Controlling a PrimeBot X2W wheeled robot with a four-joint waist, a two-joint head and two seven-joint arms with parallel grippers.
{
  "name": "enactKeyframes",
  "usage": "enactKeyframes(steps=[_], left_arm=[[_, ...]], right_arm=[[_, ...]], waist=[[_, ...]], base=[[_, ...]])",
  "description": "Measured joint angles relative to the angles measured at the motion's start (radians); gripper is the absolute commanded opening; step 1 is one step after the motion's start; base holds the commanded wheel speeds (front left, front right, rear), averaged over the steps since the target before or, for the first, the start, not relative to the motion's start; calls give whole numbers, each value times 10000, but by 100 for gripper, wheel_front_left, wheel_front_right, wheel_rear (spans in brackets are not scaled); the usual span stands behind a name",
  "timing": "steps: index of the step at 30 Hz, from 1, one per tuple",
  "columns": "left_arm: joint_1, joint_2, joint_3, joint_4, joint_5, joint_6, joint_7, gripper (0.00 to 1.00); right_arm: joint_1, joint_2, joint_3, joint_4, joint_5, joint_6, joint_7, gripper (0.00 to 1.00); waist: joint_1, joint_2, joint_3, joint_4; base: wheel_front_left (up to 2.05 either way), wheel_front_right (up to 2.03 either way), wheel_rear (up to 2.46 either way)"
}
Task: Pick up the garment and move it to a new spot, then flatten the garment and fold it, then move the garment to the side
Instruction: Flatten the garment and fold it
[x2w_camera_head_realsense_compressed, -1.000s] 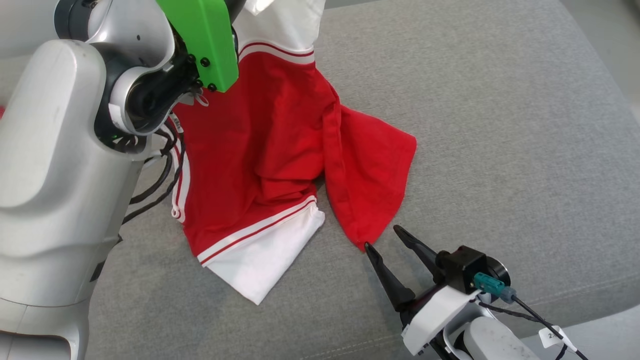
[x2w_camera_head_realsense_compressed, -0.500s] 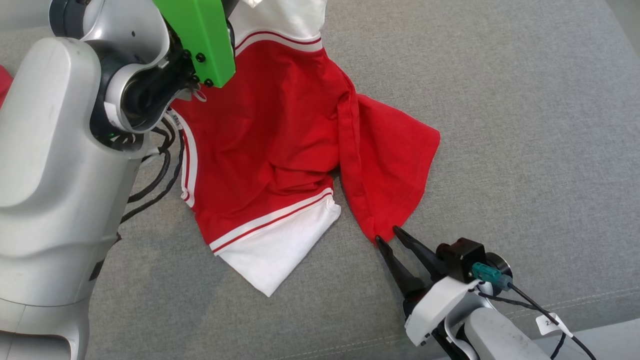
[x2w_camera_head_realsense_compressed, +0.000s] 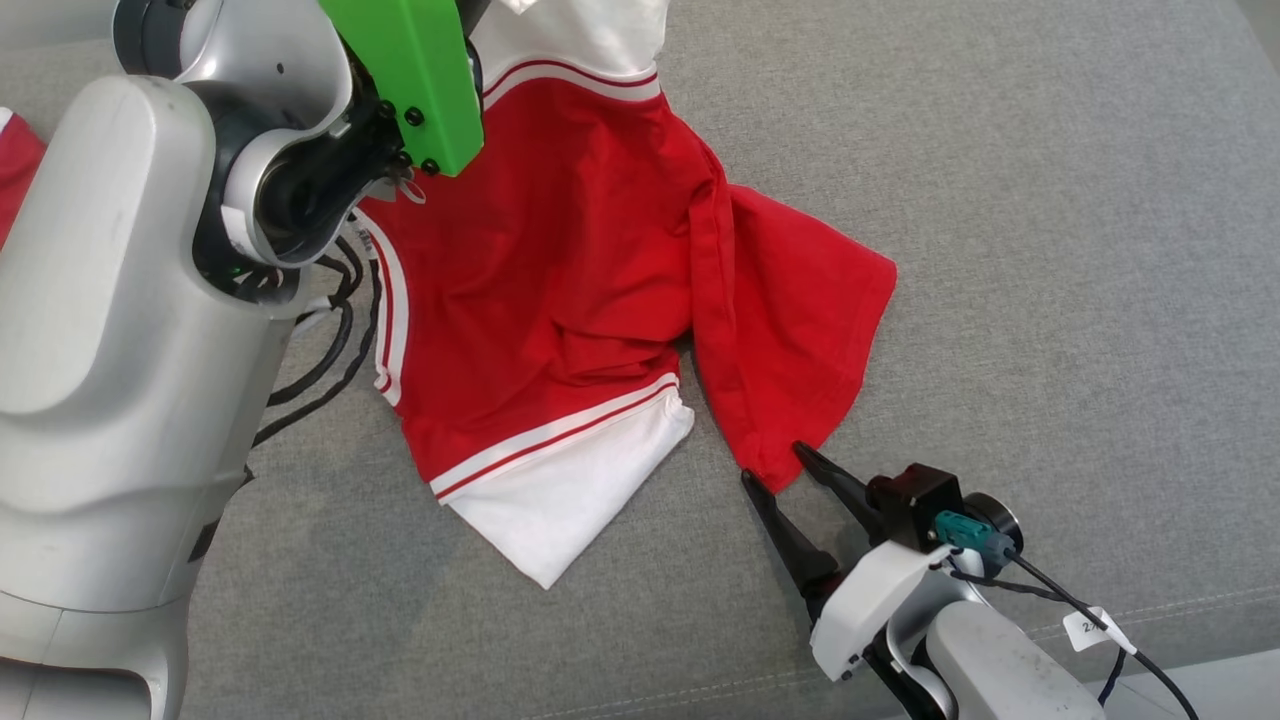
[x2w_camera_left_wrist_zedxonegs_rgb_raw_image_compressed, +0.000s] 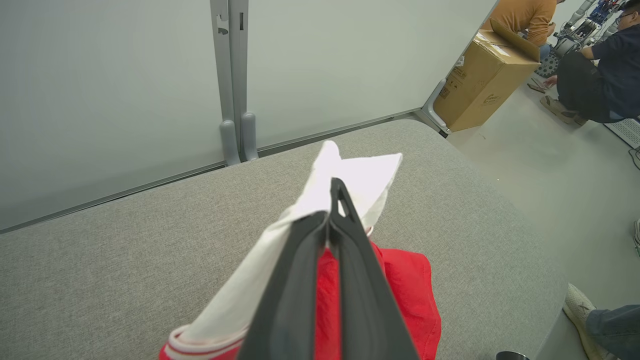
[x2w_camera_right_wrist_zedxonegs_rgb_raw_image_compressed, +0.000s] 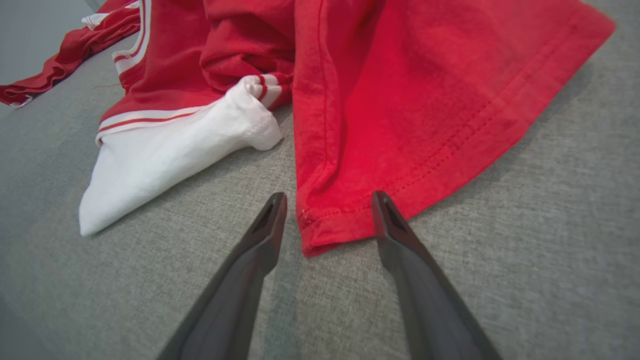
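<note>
The left forearm (x2w_camera_head_realsense_compressed: 100, 330) is showing a broad, rounded silver-grey shell ending in a dark wrist joint. There a bright green plate (x2w_camera_head_realsense_compressed: 410, 70) is carrying black screw heads (x2w_camera_head_realsense_compressed: 413, 118), and black cables (x2w_camera_head_realsense_compressed: 348, 352) are looping out. The left gripper (x2w_camera_left_wrist_zedxonegs_rgb_raw_image_compressed: 334, 200) is presenting flat black fingers (x2w_camera_left_wrist_zedxonegs_rgb_raw_image_compressed: 360, 300), one slotted near its tip. The right gripper (x2w_camera_head_realsense_compressed: 772, 462) is wearing long tapering dark fingers (x2w_camera_head_realsense_compressed: 792, 545), a white bracket (x2w_camera_head_realsense_compressed: 870, 600), a teal connector (x2w_camera_head_realsense_compressed: 968, 540) and a thin black lead (x2w_camera_head_realsense_compressed: 1050, 592) bearing a white tag (x2w_camera_head_realsense_compressed: 1090, 628).
</note>
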Motion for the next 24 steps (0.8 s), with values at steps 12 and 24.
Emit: enactKeyframes(steps=[12, 24], left_arm=[[17, -12, 8, 63, 0, 0, -128, 0], [516, 625, 706, 334, -15, -2, -499, 0]], right_arm=[[-190, -176, 391, 506, 90, 0, -6, 13], [-2219, -1400, -617, -1672, 1910, 0, -2, 0]], waist=[[0, 0, -60, 79], [0, 0, -521, -144]], base=[[0, 0, 0], [0, 0, 0]])
